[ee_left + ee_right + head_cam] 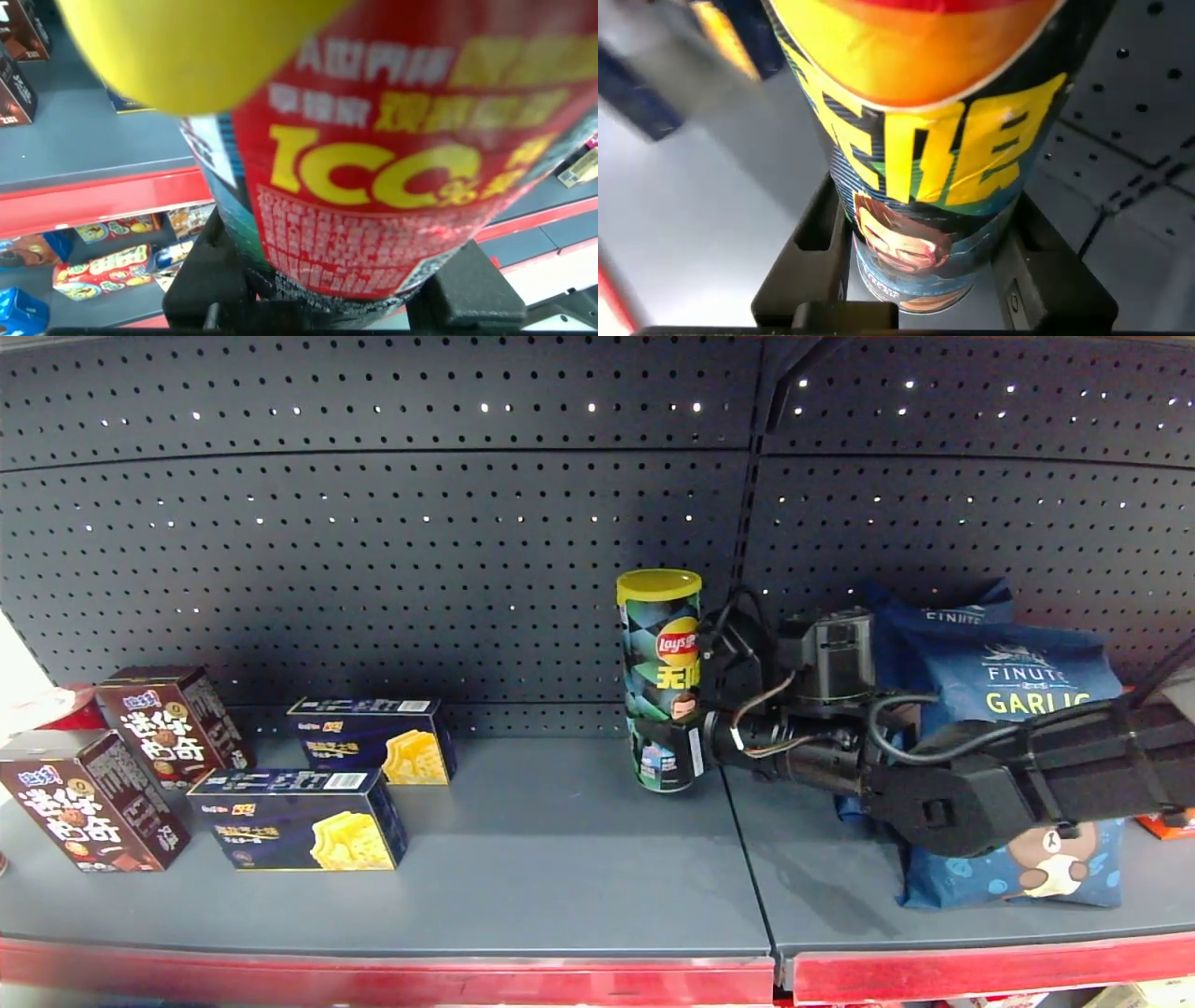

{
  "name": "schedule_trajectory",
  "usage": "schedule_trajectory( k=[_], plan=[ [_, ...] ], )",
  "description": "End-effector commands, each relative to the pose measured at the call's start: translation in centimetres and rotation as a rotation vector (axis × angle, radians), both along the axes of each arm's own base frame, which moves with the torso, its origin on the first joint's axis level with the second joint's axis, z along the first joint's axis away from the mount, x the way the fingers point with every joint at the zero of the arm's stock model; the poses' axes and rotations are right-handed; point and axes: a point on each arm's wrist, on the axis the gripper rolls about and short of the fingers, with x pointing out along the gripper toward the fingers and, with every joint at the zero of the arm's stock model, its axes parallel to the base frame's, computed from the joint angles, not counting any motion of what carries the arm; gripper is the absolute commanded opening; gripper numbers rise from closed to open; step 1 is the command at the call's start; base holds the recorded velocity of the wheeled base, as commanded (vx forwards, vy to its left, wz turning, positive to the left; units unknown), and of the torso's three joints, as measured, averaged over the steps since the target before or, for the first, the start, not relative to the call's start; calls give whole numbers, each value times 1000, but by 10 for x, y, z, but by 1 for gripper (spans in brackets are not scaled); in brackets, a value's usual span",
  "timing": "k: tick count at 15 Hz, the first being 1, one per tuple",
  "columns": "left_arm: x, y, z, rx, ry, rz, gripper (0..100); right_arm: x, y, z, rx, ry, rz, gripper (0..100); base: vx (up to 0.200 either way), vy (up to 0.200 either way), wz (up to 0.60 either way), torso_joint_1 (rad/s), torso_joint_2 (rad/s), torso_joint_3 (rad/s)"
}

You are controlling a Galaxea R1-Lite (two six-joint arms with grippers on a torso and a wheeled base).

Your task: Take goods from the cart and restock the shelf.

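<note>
A green chip can with a yellow lid stands upright near the middle of the grey shelf, close to the pegboard back. My right gripper comes in from the right and is shut on the can's lower part. In the right wrist view the same green can sits between the two black fingers. In the left wrist view a red can with a yellow lid is clamped in my left gripper, out in front of the shelf's red lip.
Two brown boxes and two navy boxes stand at the shelf's left. Blue snack bags lean at the right, behind my right arm. Bare shelf lies between the navy boxes and the green can. A lower shelf with goods shows below.
</note>
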Motion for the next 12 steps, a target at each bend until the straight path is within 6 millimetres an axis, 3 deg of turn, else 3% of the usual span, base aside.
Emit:
schedule_trajectory(
  k=[1,5,8,12],
  plan=[
    [0,0,0,0,0,0,0,-28,-10,21,23,-33,17,0,0,0,0,0,0,0],
    [0,0,-1,0,0,6,0,-59,-22,3,-27,-27,-120,0,0,0,0,0,0,0],
    [0,0,-2,3,2,12,0,-78,-8,-10,17,-19,-219,0,0,0,0,0,0,0],
    [0,0,-2,3,1,17,0,-82,-2,-20,49,-8,-237,0,0,0,0,0,0,0]
  ],
)
